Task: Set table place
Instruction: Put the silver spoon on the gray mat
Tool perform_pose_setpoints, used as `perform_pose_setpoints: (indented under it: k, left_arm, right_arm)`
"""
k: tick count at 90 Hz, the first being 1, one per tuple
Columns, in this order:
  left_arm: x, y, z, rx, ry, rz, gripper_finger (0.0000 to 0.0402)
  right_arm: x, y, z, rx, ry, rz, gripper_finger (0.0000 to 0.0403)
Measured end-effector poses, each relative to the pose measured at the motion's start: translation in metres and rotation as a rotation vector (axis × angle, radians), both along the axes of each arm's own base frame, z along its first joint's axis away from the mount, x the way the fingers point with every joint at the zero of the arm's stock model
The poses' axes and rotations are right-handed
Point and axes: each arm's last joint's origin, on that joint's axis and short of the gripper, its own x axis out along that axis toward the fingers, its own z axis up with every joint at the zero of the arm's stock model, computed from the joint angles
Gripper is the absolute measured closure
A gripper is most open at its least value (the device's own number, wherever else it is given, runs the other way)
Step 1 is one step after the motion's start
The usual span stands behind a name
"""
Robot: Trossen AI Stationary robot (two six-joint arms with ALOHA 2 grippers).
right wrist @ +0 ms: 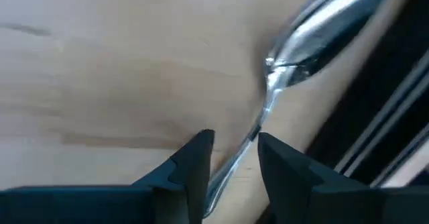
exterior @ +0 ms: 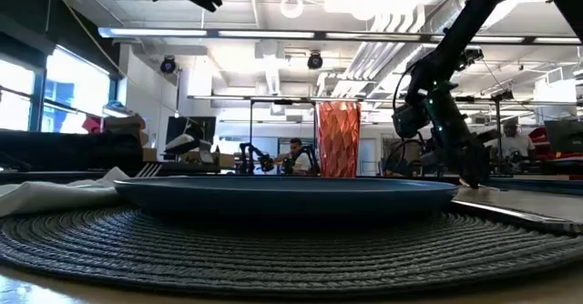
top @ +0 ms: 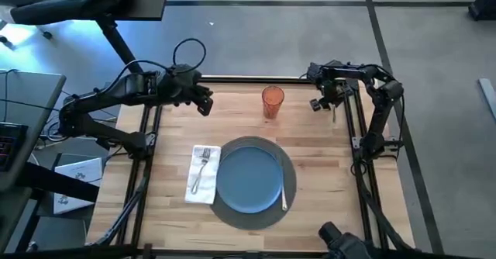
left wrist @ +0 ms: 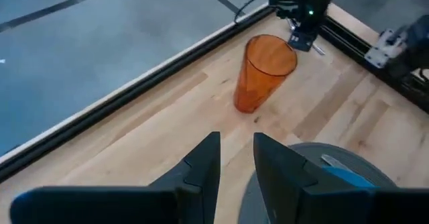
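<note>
A blue plate (top: pixel 248 179) lies on a grey round placemat (top: pixel 232 216). A fork (top: pixel 201 166) rests on a white napkin (top: pixel 203 188) to the plate's left, and a knife (top: pixel 284 193) lies on the mat's right side. The orange tumbler (top: pixel 272 101) stands upright behind the plate. A silver spoon (right wrist: pixel 315 43) lies by the far right rail. My right gripper (right wrist: pixel 234 147) points down over it, open, one finger on each side of the handle. My left gripper (left wrist: pixel 236 150) hovers left of the tumbler, narrowly open and holding nothing.
Black rails (top: pixel 350 119) run along the table's edges, and the spoon lies close beside the right one. Bare wood lies between the tumbler and the plate (left wrist: pixel 201 110). People and other arms show in the room beyond (exterior: pixel 296 154).
</note>
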Motion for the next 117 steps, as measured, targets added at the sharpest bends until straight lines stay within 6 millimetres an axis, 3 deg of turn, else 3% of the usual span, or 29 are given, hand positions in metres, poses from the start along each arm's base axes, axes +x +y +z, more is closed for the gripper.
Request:
perform_pose_setpoints:
  k: [25,47,78,97,117]
  left_arm:
    - [0.001,-0.003,0.000,-0.017,-0.009,-0.010,0.0326]
    - [0.001,-0.005,0.000,-0.015,-0.009,-0.016,0.0326]
    - [0.001,-0.005,0.000,-0.021,-0.012,-0.012,0.0326]
    - [0.001,-0.005,0.000,-0.021,-0.012,-0.012,0.0326]
    - [0.001,-0.005,0.000,-0.025,-0.014,-0.017,0.0326]
  right_arm:
    - [-0.014,-0.007,0.000,0.101,-0.147,-0.057,0.0320]
    - [-0.005,0.002,0.003,0.175,-0.237,0.003,0.0320]
    - [0.024,0.061,-0.011,0.299,-0.168,0.246,0.0320]
    - [0.037,0.091,0.009,0.232,-0.163,0.259,0.0320]
    - [0.031,0.106,0.031,0.159,-0.212,0.180,0.0320]
